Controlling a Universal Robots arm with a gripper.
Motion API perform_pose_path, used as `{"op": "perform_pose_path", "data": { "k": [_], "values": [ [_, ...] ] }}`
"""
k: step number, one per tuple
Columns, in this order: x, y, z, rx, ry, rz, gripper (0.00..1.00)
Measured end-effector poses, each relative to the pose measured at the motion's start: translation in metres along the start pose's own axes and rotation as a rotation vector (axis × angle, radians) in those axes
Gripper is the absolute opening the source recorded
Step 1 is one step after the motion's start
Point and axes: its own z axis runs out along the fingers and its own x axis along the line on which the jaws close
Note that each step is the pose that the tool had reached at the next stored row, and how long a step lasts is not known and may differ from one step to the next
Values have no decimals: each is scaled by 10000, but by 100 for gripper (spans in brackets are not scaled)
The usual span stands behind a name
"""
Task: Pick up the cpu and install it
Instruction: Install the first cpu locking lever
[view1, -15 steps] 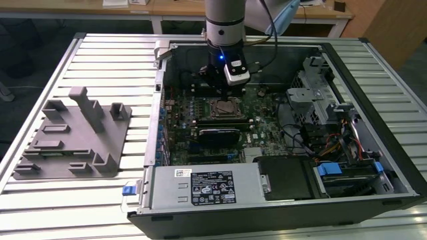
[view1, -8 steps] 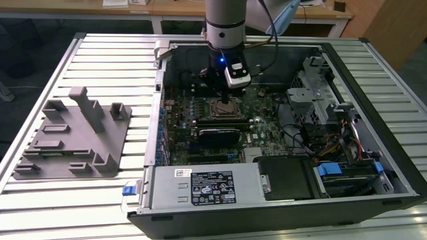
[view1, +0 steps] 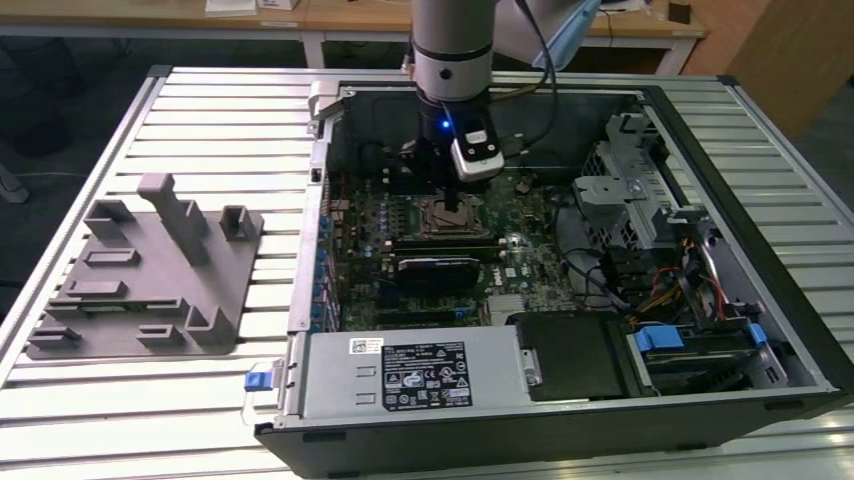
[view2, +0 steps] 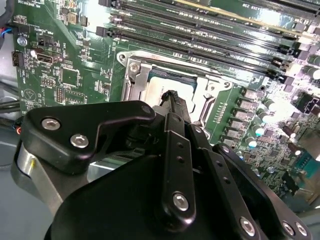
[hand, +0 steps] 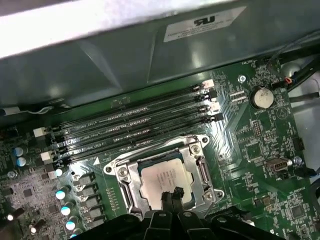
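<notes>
The cpu (hand: 161, 178), a silvery square chip, lies flat inside the metal socket frame (hand: 120, 172) on the green motherboard (hand: 260, 150). My gripper (hand: 172, 195) hangs straight above the cpu's near edge, with its two black fingers pressed together and nothing between them. Whether the tips touch the chip I cannot tell. In the second wrist view the gripper (view2: 172, 97) points down into the socket, where part of the cpu (view2: 167, 80) shows past the fingers. In the exterior view the gripper (view1: 458, 205) stands over the socket inside the open computer case (view1: 694, 130).
A grey moulded tray (view1: 147, 270) sits on the slatted table at the exterior view's left. Memory slots (hand: 135, 125) run beside the socket. A black block (view1: 434, 268) lies just in front of it, and the power supply (view1: 400, 370) and drive bays (view1: 667, 350) line the case's front.
</notes>
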Motion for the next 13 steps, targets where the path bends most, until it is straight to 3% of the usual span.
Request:
{"op": "perform_pose_path", "data": {
  "k": [4, 13],
  "values": [
    [-4, 1, 2, -34, -4, -360, 11],
    [-11, 1, -73, -38, -5, -384, 11]
  ]
}}
